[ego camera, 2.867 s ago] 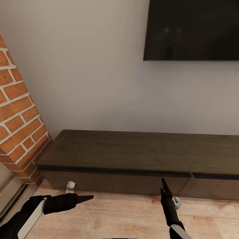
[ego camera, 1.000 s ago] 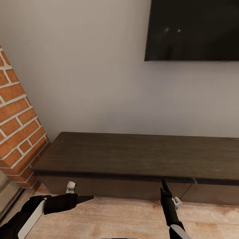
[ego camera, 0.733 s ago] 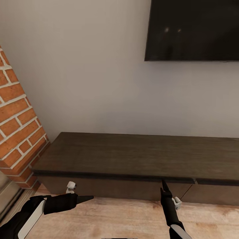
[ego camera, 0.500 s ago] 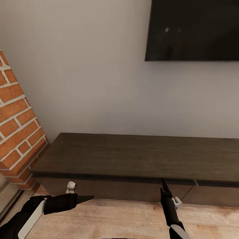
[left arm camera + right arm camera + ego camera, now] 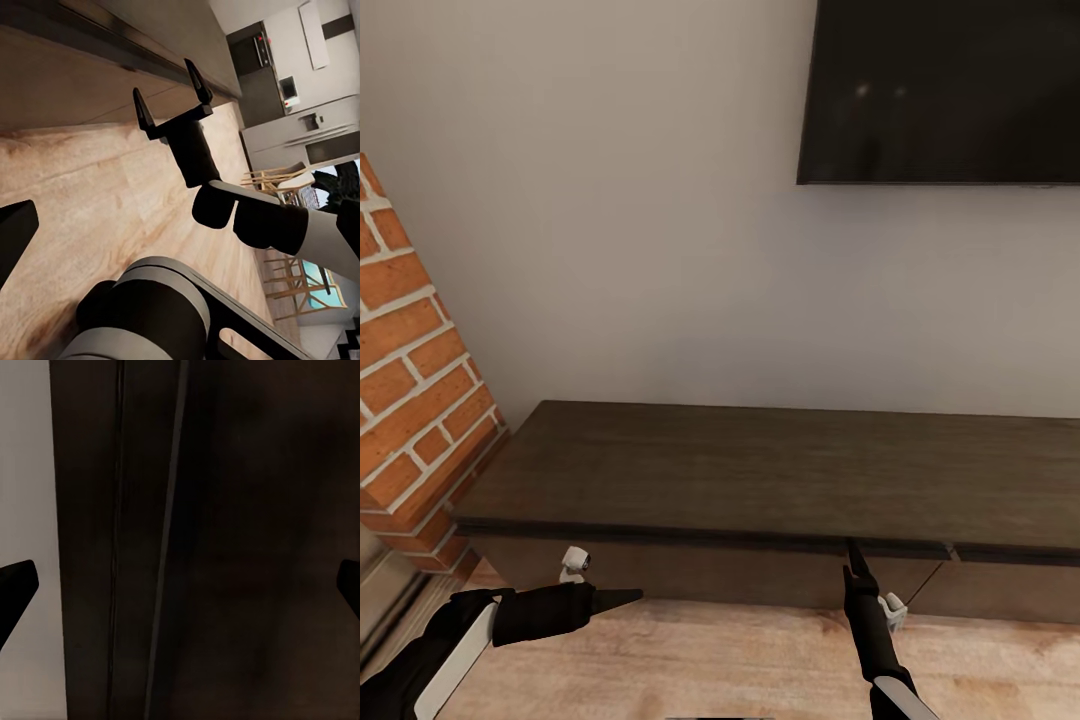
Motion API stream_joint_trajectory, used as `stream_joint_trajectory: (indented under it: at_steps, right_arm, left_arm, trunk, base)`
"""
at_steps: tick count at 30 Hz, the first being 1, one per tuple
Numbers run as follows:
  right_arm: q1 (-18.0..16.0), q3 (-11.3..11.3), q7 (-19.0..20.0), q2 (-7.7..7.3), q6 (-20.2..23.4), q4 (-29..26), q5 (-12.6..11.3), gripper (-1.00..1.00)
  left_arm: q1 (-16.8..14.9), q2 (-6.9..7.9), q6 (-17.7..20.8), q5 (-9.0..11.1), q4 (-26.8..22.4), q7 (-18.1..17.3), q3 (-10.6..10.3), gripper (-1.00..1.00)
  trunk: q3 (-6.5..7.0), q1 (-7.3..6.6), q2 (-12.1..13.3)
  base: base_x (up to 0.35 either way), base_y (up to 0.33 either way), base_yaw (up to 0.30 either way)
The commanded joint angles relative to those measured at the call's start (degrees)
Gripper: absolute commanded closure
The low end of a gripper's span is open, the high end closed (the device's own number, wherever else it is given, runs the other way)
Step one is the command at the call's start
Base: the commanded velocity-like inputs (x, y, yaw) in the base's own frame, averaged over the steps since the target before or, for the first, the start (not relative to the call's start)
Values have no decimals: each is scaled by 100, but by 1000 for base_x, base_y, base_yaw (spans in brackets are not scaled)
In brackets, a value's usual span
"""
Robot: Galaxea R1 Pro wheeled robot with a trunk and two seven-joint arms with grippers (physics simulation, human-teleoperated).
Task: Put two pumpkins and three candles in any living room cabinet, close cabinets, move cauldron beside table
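The cabinet (image 5: 760, 470), a long low dark-brown unit, runs along the wall ahead, and its drawer fronts (image 5: 700, 572) look shut. My right gripper (image 5: 852, 556) points up at the cabinet's front edge, just left of the seam between two drawers. It is open, as seen in the left wrist view (image 5: 171, 94), and holds nothing. In the right wrist view its fingertips (image 5: 16, 585) frame the dark cabinet front (image 5: 225, 540). My left gripper (image 5: 628, 598) hovers open over the floor at the left, pointing right, with nothing in it. The pumpkins, candles and cauldron are out of view.
A red brick pillar (image 5: 410, 380) stands close on the left of the cabinet. A black TV (image 5: 940, 90) hangs on the pale wall above. Light wooden floor (image 5: 740, 650) lies in front. Far off, the left wrist view holds kitchen appliances (image 5: 262, 67) and chairs (image 5: 281, 180).
The whole head view has shifted a little, so the cabinet sits a touch lower: the camera moved. Both arms keep the same pose and both grippers stay open.
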Motion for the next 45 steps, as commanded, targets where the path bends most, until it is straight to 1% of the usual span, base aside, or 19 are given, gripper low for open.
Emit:
stream_joint_trajectory:
  at_steps: [1, 4, 5, 36, 40, 45]
  right_arm:
    - [-4, 48, 14, -6, -38, 2, -46, -100]
    - [-4, 48, 1, -4, -47, 2, -42, -100]
    - [-4, 48, -9, -5, -49, 2, -43, 100]
    - [-4, 48, -39, -10, -35, 2, -39, 100]
    - [-4, 48, -39, -10, -35, 2, -39, 100]
    - [-4, 48, -39, -10, -35, 2, -39, 100]
  left_arm:
    - [-4, 6, 42, 37, 0, 5, -13, -100]
    - [-4, 7, 42, 35, 0, 5, -19, -100]
    - [-4, 7, 42, 35, 0, 5, -20, -100]
    - [-4, 7, 42, 38, 27, 5, -17, -100]
    - [-4, 7, 42, 35, 27, 5, -15, -100]
    - [-4, 7, 42, 34, 27, 5, -15, -100]
  trunk:
    - [-5, -1, -2]
    - [-5, -1, -2]
    - [-5, -1, -2]
    - [-5, -1, -2]
    - [-5, -1, -2]
    - [-5, -1, -2]
  base:
    - [0, 0, 0]
    - [0, 0, 0]
    - [0, 0, 0]
    - [-1, 0, 0]
    - [-125, 0, 0]
    - [-281, 0, 0]
